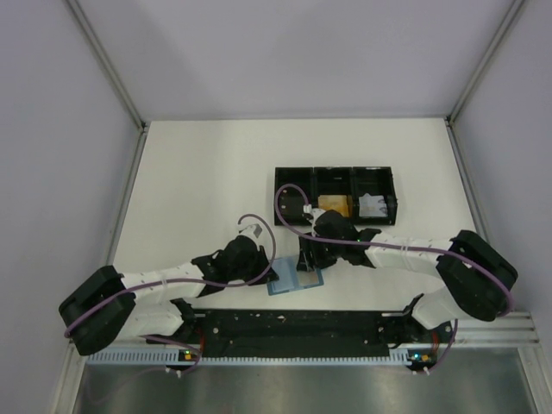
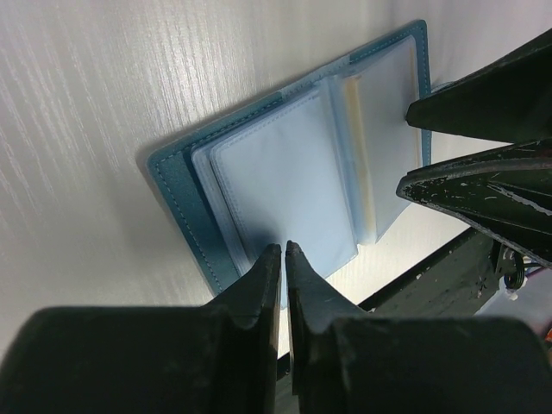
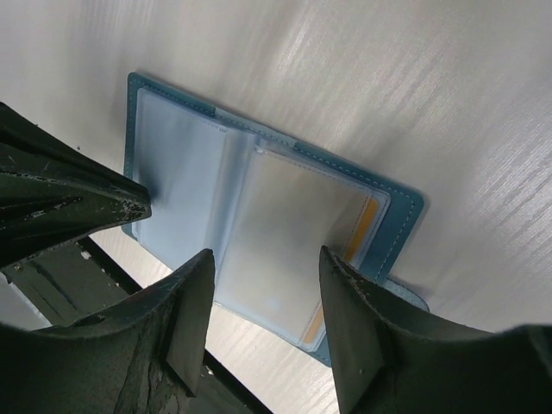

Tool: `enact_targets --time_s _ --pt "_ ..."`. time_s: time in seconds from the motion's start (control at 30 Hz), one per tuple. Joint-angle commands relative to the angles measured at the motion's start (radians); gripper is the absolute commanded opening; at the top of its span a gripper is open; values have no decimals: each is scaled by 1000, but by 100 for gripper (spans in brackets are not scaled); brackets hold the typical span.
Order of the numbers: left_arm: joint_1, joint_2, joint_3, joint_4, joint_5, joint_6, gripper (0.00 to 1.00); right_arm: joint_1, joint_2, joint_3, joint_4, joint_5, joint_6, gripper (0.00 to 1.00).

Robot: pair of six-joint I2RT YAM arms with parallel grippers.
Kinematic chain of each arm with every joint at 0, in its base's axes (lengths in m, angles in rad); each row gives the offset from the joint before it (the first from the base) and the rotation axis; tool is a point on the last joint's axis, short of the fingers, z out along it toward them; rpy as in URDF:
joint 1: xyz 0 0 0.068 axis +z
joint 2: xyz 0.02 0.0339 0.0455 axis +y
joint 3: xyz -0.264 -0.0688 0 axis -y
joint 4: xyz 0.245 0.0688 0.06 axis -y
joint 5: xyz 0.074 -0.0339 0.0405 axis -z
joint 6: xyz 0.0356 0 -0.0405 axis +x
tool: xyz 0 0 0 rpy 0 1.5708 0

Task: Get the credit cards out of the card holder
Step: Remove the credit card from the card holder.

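Note:
The card holder (image 1: 295,279) lies open on the table near the front edge, teal outside with pale blue sleeves inside (image 2: 293,172) (image 3: 259,224). An orange credit card (image 3: 369,226) shows through the sleeve of its right leaf. My left gripper (image 2: 283,248) is shut, its tips at the outer side of the left leaf (image 1: 273,274). My right gripper (image 3: 266,254) is open, its fingers straddling the right leaf just above it (image 1: 309,259) (image 2: 405,147). Another orange-gold card (image 1: 332,204) lies in the front middle compartment of the black tray.
A long black six-compartment tray (image 1: 335,175) stands behind the card holder, with a white wad of paper (image 1: 373,204) in its front right compartment. A black rail (image 1: 302,326) runs along the table's near edge just in front of the holder.

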Motion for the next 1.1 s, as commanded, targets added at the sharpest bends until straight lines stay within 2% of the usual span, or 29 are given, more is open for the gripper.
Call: enact_targets --time_s 0.0,0.27,1.07 --pt "-7 0 -17 21 -21 -4 10 -4 0 4 23 -13 3 52" --pt "-9 -23 -18 3 -33 -1 10 -6 -69 18 -40 73 -15 52" --pt "-15 -20 -11 -3 -33 1 9 -6 9 4 0 16 -3 52"
